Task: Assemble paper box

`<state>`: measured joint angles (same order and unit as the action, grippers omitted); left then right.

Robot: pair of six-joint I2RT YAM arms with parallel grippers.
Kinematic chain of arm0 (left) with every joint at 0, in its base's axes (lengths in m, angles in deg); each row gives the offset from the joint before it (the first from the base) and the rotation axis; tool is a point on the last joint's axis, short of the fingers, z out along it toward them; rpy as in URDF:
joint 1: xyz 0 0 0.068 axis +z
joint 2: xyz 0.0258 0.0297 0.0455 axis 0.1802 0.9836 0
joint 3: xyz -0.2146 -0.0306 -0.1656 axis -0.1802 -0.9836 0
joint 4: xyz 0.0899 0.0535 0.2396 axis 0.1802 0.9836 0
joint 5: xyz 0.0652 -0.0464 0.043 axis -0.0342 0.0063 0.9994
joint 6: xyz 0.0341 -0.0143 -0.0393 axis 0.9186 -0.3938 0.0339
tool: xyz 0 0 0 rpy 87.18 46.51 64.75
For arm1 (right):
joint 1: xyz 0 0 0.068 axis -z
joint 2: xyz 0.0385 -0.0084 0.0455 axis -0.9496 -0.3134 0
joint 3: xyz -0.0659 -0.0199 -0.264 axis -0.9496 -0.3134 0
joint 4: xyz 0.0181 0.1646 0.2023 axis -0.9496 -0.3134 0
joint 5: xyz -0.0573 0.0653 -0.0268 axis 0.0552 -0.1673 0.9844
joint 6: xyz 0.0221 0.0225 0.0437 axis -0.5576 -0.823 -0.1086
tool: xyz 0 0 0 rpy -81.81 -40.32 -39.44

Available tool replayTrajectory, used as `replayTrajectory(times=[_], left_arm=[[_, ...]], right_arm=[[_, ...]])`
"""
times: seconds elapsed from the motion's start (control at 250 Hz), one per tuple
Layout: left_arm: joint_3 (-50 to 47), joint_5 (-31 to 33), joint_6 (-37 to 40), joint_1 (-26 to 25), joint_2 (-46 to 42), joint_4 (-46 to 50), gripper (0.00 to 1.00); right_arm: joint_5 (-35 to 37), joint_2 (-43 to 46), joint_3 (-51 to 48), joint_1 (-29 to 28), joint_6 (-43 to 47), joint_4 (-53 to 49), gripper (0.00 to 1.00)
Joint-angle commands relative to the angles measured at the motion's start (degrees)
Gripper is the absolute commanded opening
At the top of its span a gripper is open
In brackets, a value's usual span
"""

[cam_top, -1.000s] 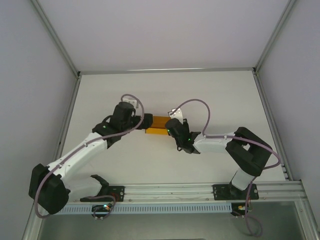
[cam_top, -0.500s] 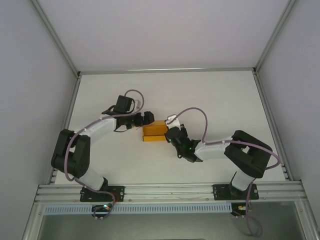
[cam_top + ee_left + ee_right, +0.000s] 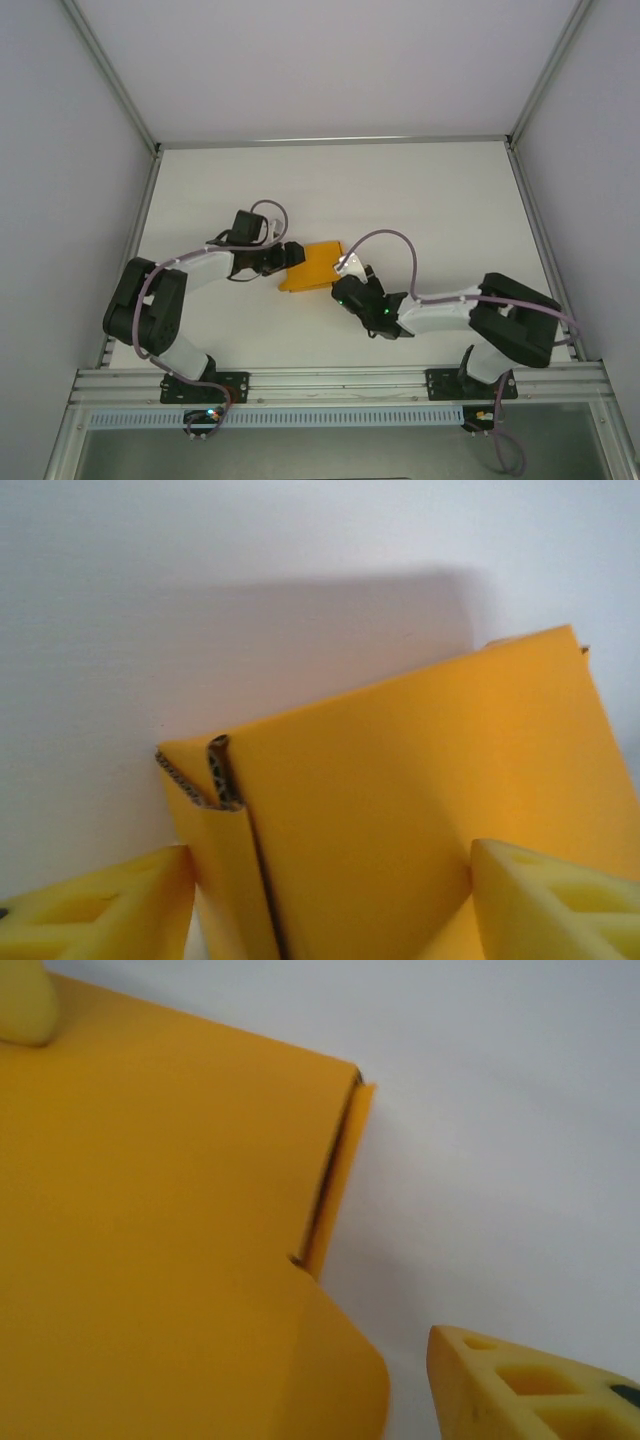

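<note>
The paper box [image 3: 312, 265] is a bright orange-yellow folded card lying tilted on the white table [image 3: 400, 190] between both arms. In the left wrist view the paper box [image 3: 400, 810] stands between my left gripper's [image 3: 330, 910] yellow fingers [image 3: 560, 900]. Its folded, corrugated edge is by the left finger with a thin gap, and the right finger is at its face. My left gripper [image 3: 293, 255] reaches it from the left. My right gripper [image 3: 340, 274] stands open at the box's right side. One of its fingers [image 3: 530, 1390] is apart from the box's rounded flap [image 3: 330, 1360].
Aluminium rails [image 3: 340, 380] with the arm bases run along the near edge. Grey enclosure walls [image 3: 60, 150] close off the left, right and back. Purple cables [image 3: 400, 240] loop over both arms. White table stretches behind the box toward the back wall.
The right gripper let go of the box and opened, drawing back toward the near edge. The left arm folded its elbow back, and its jaws narrowed round the box. The box turned to show a wider face.
</note>
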<state>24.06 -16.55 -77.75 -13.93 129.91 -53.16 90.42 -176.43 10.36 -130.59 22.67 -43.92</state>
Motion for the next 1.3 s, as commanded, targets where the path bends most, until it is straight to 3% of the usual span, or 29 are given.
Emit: replayTrajectory(times=[0.0, 0.068, 0.144, 0.3, 0.371, 0.459, 0.527, 0.683, 1.034, 1.218, 1.294], left_arm=[[-1.06, 2.52, 0.46, -0.05, 2.72, 1.68, 0.59], [-1.02, 2.2, 0.69, 0.1, 3.64, 1.13, 0.55], [-1.12, 1.99, 0.73, 0.13, 4.52, 0.24, 0.5], [-2.08, 0.28, 1.16, 1.68, 5.78, -3.44, 0.29], [-3.19, -3.22, 1.17, 2.36, 6.51, -6.57, 0.28], [-5.55, -6.01, 0.06, 3.22, 7.02, -11.33, 0.24], [-7.53, -8.37, -1.46, 4.21, 7.6, -16.08, 0.24], [-10.52, -15.16, -5.62, 6.55, 9.63, -26.55, 0.24], [-12.13, -16.57, -6.44, 7.7, 10.38, -30.72, 0.19], [-13.14, -18.19, -8.13, 7.89, 11.14, -35.1, 0.18], [-12.92, -17.86, -7.97, 7.84, 10.82, -34.9, 0.19]], right_arm=[[0.17, 6.35, -2.13, -0.13, -6.17, -8.64, 0.72], [-1.77, 12.26, -3.7, -0.04, -7.06, -11.86, 0.91], [-4.24, 17.66, -5.22, 0.09, -7.56, -14.93, 0.98], [-14.1, 26.63, -6.45, 4.06, -9.88, -17.85, 0.99], [-18.78, 28.8, -6.25, 8.89, -15.17, -17.24, 1.0], [-29.53, 28.86, -6.05, 16.68, -21.67, -14.08, 1.0], [-37.31, 27.32, -5.24, 20.29, -23.2, -11.1, 1.0], [-45.32, 21.11, -2.19, 24.44, -24.76, -7.51, 1.0], [-63.89, -4.85, 8.13, 28.0, -29.5, 4.69, 0.98], [-76.05, -13.97, 8.4, 29.97, -34.67, 23.14, 0.83], [-77.26, -14.28, 8.67, 29.98, -35.47, 25.31, 0.69]])
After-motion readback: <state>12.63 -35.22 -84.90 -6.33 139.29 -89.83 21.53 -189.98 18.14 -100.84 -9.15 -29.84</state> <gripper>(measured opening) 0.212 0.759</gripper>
